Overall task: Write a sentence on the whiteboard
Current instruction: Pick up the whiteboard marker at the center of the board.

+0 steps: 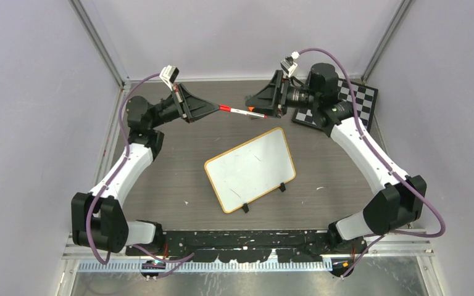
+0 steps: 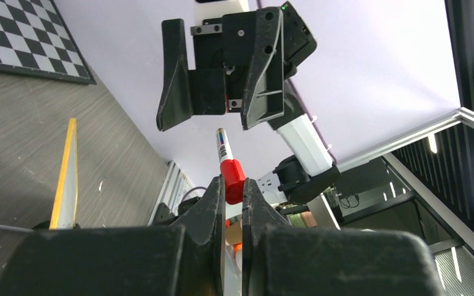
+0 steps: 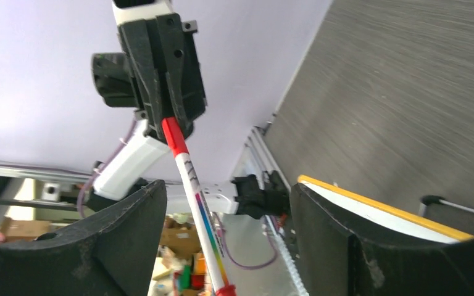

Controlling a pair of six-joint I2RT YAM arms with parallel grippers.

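- Top view: the whiteboard sits askew mid-tabletop, blank, with no sentence on it yet. Beyond it, in the air, the left gripper holds the marker out toward the right gripper.
- Left wrist: the left fingers are clenched on the red cap.
- Right wrist: the right fingers are spread wide, the barrel between them untouched. The marker looks light, stiff and probably slick. Mid-barrel seems the best hold for pulling it from the cap.
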